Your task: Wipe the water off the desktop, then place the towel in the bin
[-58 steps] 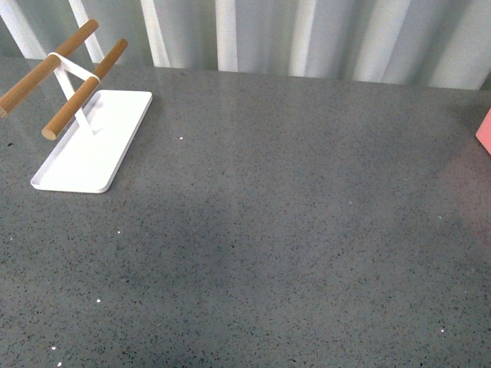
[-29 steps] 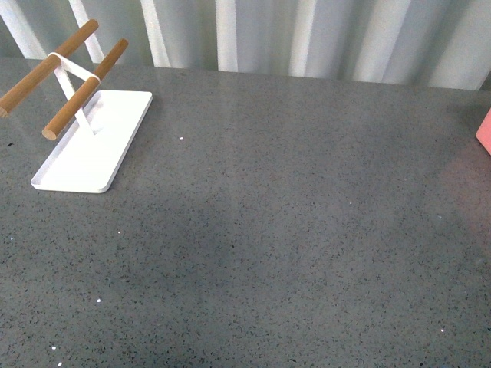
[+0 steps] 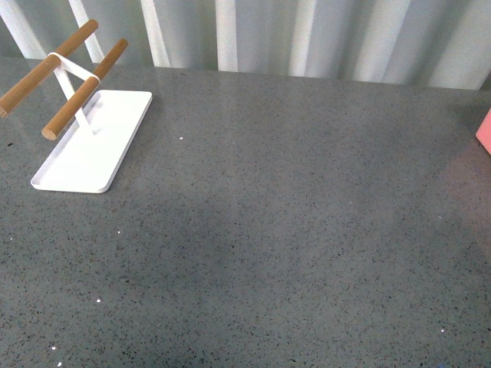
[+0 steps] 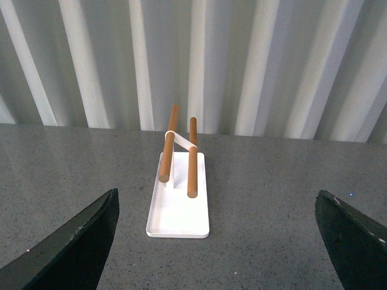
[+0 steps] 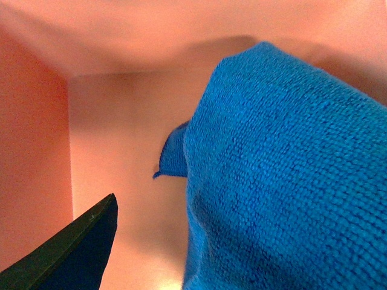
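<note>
The towel, bright blue and fluffy, fills much of the right wrist view and lies against the salmon-pink inner walls of the bin. My right gripper is open inside the bin. Only one dark finger shows, apart from the cloth, and the towel hides the other. In the front view only a pink corner of the bin shows at the right edge of the dark grey speckled desktop. Neither arm appears there. My left gripper hangs open above the desktop with nothing between its fingers.
A white tray carrying a rack of two wooden rods stands at the desktop's far left; it lies straight ahead in the left wrist view, tray. A pale corrugated wall runs along the back edge.
</note>
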